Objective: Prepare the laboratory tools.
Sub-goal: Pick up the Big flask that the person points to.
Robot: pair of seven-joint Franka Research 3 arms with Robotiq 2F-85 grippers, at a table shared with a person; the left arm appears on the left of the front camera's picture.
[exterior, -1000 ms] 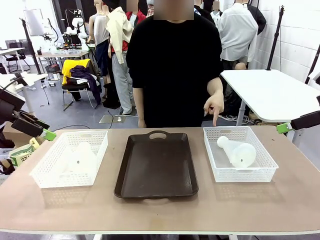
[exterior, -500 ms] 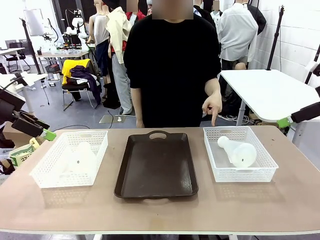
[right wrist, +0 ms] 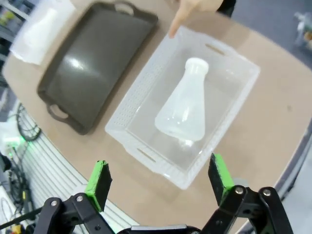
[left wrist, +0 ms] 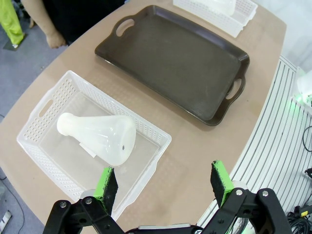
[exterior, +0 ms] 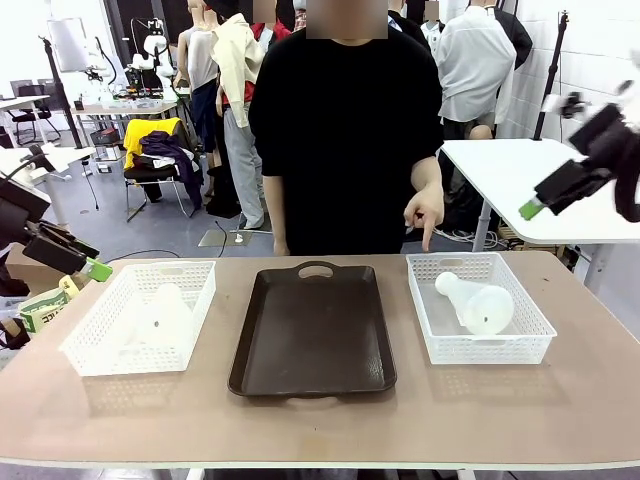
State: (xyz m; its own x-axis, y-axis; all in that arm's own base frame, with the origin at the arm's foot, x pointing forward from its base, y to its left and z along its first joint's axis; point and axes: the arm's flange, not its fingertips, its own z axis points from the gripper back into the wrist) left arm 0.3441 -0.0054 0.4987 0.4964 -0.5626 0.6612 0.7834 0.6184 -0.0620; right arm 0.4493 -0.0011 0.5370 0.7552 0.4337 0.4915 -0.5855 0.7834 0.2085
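Observation:
Two frosted-white conical flasks lie on their sides, one in each white mesh basket. The left flask [exterior: 160, 315] [left wrist: 100, 139] rests in the left basket [exterior: 135, 368] [left wrist: 161, 141]. My left gripper [exterior: 95, 268] [left wrist: 165, 183] hovers open above that basket's near edge, off the table's left end. The right flask [exterior: 475, 303] [right wrist: 185, 109] lies in the right basket [exterior: 490, 345] [right wrist: 146, 151], neck toward the person. High above and to the right of it, my right gripper [exterior: 532, 207] [right wrist: 158, 179] stands open and holds nothing.
A dark brown tray [exterior: 312, 330] [left wrist: 170, 53] [right wrist: 92, 58] with handles lies bare between the baskets. The person stands at the far side, a hand [exterior: 427, 215] [right wrist: 192, 9] pointing a finger down at the right basket's far rim. A white table [exterior: 540, 185] stands behind at right.
My right gripper has risen from the table's right edge and swung inward toward the right basket. The left arm, the flasks and the pointing hand have stayed put.

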